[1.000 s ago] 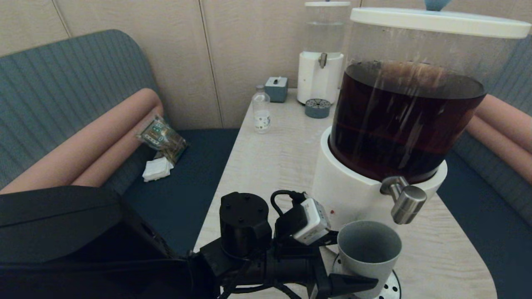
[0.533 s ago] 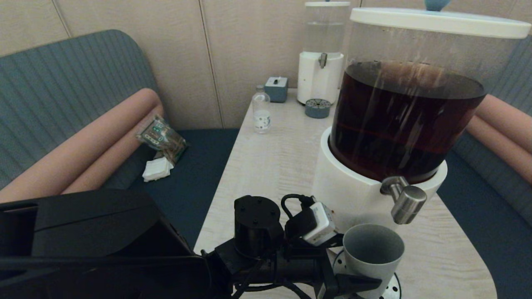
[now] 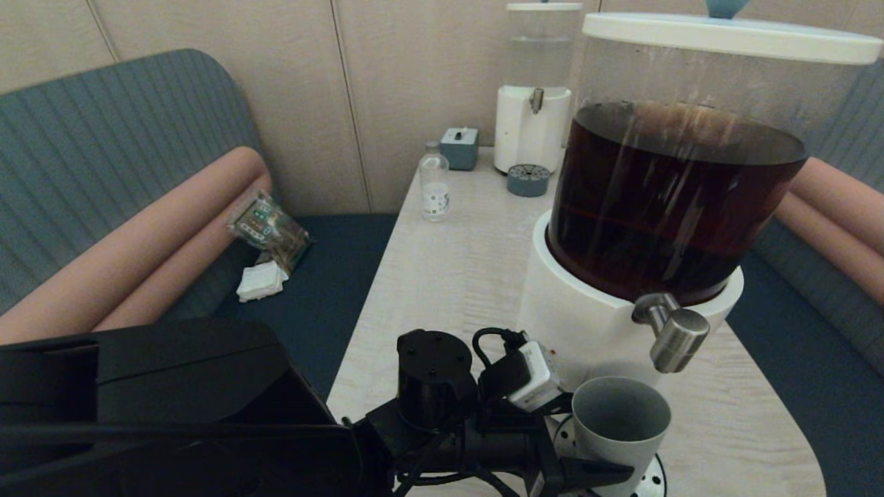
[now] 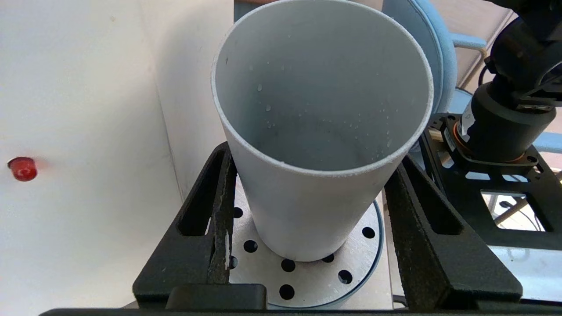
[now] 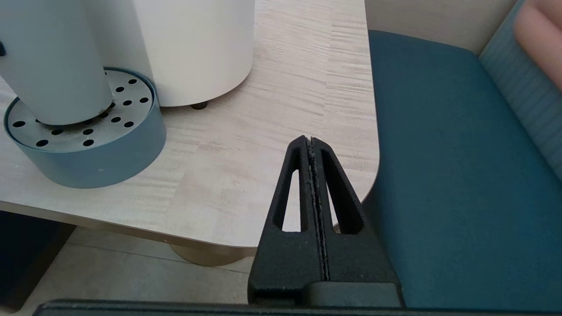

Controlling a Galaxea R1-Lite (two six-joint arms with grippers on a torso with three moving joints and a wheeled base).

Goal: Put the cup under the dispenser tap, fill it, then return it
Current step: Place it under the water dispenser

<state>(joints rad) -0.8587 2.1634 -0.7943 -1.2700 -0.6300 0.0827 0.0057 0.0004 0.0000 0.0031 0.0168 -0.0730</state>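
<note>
The small matte grey tapered cup (image 3: 619,428) stands upright on a round perforated metal drip tray with a blue-grey wall (image 5: 101,162), at about five o'clock on the pale wood-grain worktop (image 3: 449,269). The stubby brushed-steel dispenser tap (image 3: 673,335) juts out just above the cup, toward one o'clock from its rim. It belongs to the large dispenser with a white base (image 3: 573,324) and a clear tank of dark brown liquid (image 3: 670,200).

The left hand (image 4: 307,210) reaches in from nine o'clock of the cup and holds it, one black finger (image 4: 210,219) pressed to each side of the lower wall. In the left wrist view the cup's inside shows only scattered droplets and no liquid. A small red dot (image 4: 22,169) marks the dispenser's white base beside it.

The right hand (image 5: 312,145) is at the worktop's near rounded corner, left of the dark blue bench seat (image 5: 461,175), its two fingers pressed flat together on nothing.

Toward twelve o'clock on the worktop stand a small clear labelled bottle (image 3: 434,183), a little grey-blue box (image 3: 459,147), a smaller white dispenser with clear liquid (image 3: 533,90) and its own small round tray (image 3: 528,179). A snack packet (image 3: 269,229) and white napkins (image 3: 261,281) lie on the bench at nine o'clock.
</note>
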